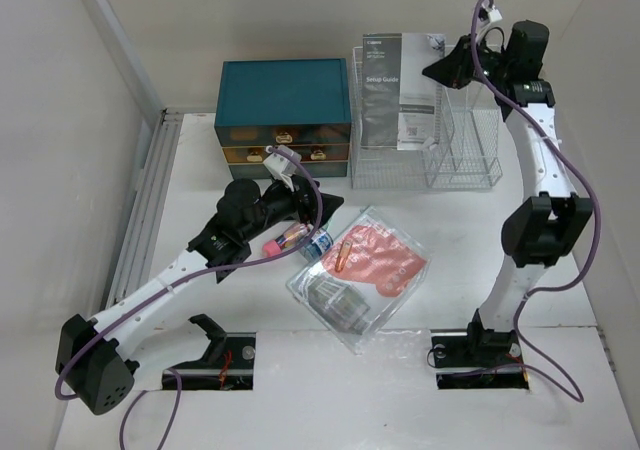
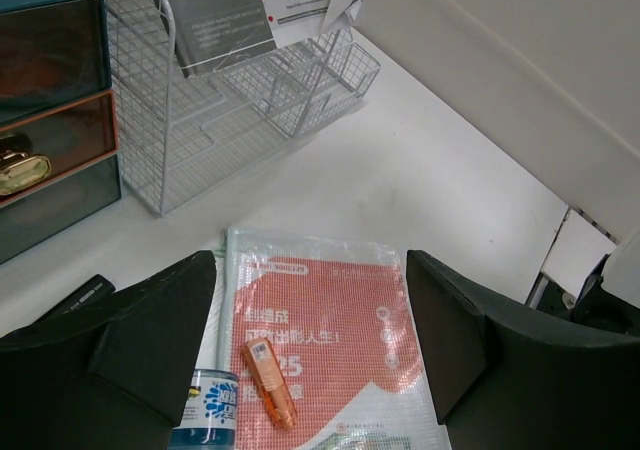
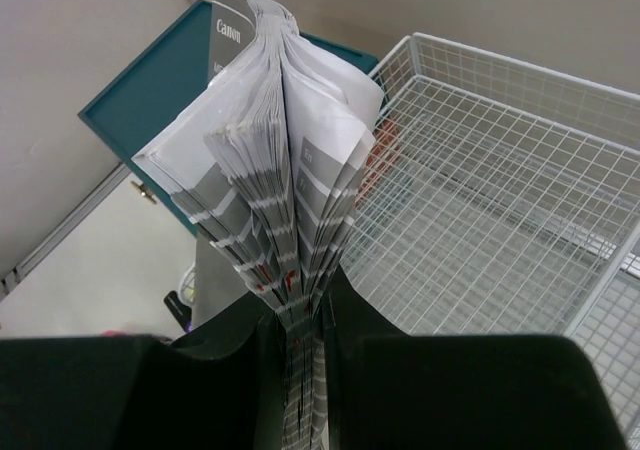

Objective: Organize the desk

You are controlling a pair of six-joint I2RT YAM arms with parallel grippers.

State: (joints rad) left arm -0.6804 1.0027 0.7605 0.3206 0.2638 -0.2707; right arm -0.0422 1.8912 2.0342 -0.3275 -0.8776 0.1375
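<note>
Top: right gripper (image 1: 452,68) up at 1 o'clock, clamped on the setup guide (image 1: 395,85) at the wire rack (image 1: 430,155)'s left bay; can't tell if the guide is seated. Left gripper (image 1: 318,208) hovers well above the table at centre, with the mesh pouch (image 1: 370,270) at its 4 o'clock.

Left wrist: fingers spread, holding nothing. Pouch below, orange stick (image 2: 270,368) lying on it, small bottle (image 2: 207,400) at 7 o'clock.

Right wrist: guide pinched at one edge only, pages fanning wide (nothing holds the far end shut).

Risk: splayed pages snag the rack wires and crumple. Or the guide slips from the narrow pinch and drops toward the teal drawers (image 3: 140,110).
</note>
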